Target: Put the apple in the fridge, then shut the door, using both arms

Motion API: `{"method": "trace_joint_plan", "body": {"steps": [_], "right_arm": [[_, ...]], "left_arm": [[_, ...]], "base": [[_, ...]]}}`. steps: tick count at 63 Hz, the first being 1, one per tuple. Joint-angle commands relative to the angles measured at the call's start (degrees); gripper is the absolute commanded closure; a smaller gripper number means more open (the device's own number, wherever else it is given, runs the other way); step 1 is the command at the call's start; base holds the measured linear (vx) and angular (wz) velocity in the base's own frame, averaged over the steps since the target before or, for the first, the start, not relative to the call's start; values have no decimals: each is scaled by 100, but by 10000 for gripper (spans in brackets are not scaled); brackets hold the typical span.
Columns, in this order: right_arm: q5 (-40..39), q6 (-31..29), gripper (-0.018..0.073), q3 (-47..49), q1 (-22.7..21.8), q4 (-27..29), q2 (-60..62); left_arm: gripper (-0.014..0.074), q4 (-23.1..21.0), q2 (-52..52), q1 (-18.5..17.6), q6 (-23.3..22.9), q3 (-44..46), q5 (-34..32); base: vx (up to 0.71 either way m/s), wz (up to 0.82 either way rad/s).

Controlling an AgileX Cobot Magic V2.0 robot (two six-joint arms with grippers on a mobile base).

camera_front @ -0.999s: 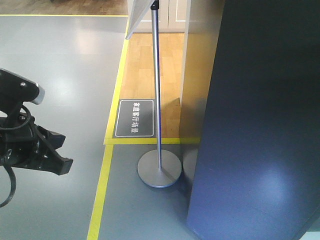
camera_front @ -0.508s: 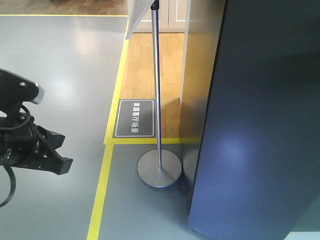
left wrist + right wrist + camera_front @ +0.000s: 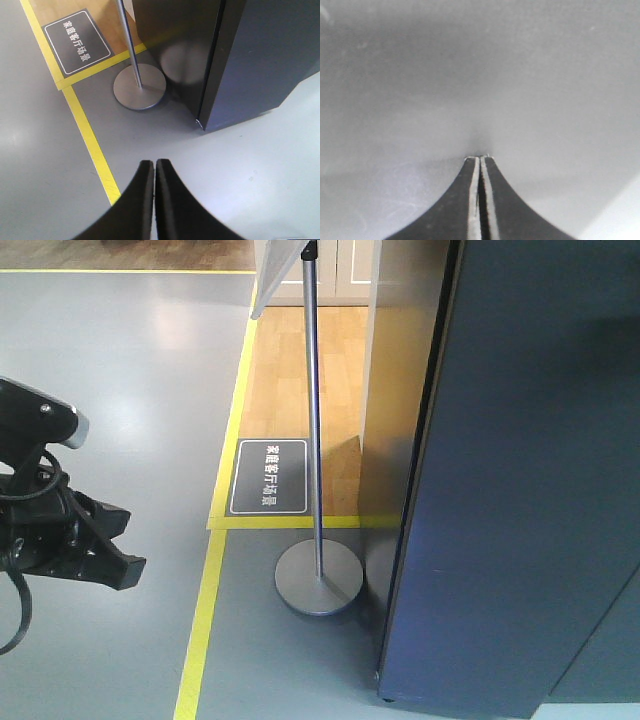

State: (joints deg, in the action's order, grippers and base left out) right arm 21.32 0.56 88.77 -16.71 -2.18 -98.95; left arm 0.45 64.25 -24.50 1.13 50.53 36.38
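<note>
Grey floor (image 3: 120,370) carried yellow tape lines, with one round-based sign stand (image 3: 318,580) left of the fridge (image 3: 395,390). The door (image 3: 520,500), one flat dark grey panel at right, lay nearly against the cabinet. Left gripper (image 3: 154,162) and right gripper (image 3: 480,159) both had fingers pressed together, empty; right tips met a grey surface.
</note>
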Motion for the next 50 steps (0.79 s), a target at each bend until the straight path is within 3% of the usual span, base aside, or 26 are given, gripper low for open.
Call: {"method": "trace_joint_plan", "body": {"steps": [1, 18, 37, 50], "right_arm": [[-917, -56, 563, 431, -41, -34, -180], [-1006, -20, 563, 560, -41, 13, -305], [72, -56, 563, 501, -31, 20, 288], [115, -710, 563, -510, 129, 36, 1294]], "left_arm": [[603, -45, -123, 6, -45, 158, -283], [603, -45, -123, 6, -45, 158, -283], [603, -45, -123, 6, -45, 158, -283], [603, -45, -123, 6, -45, 158, -283]], "base": [[0, 0], [0, 0], [0, 0], [0, 0]]}}
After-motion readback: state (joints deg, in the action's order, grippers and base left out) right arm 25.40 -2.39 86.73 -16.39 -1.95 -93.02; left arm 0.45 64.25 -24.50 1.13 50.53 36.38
